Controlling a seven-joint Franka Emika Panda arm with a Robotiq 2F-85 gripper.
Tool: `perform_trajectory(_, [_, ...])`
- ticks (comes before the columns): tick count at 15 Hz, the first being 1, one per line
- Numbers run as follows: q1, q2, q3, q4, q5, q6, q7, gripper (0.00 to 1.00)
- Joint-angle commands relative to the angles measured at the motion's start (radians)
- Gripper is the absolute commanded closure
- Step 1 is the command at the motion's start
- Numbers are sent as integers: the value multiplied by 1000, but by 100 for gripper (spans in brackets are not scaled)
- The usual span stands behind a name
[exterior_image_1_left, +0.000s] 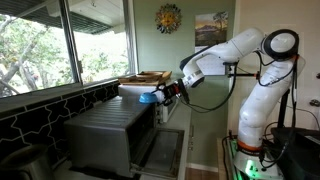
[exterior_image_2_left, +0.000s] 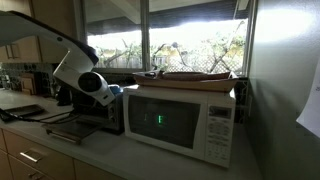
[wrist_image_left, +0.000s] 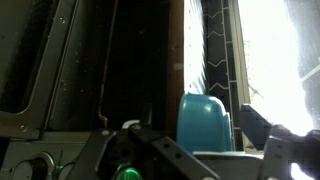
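Fingers (wrist_image_left: 262, 135) are spread wide round the cup (wrist_image_left: 205, 122), which is set on the oven (exterior_image_1_left: 105, 125) beside the microwave (exterior_image_2_left: 180, 120); a grab seems in hand, so a gentle squeeze is needed

You see a blue cup (wrist_image_left: 205, 122) left of centre, and a white microwave (exterior_image_2_left: 185, 122) in the middle.

On the desk (exterior_image_2_left: 118, 150) the toaster oven (exterior_image_2_left: 95, 115) stands just beside the microwave (exterior_image_2_left: 185, 120), which carries a board (exterior_image_2_left: 195, 75) on top. The cup (exterior_image_1_left: 148, 97) is at the toaster oven's top, between the spread fingers (wrist_image_left: 265, 135), with the window (exterior_image_2_left: 190, 40) behind.
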Motion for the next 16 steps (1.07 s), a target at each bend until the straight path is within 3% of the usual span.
perform_trajectory(1, [22, -9, 10, -1, 26, 72, 15, 43])
perform_trajectory(5, [29, -15, 5, 5, 32, 71, 23, 72])
perform_trajectory(12, [21, -58, -40, -11, 34, 13, 46, 73])
perform_trajectory(16, [19, -92, -85, -20, 43, -88, 38, 73])
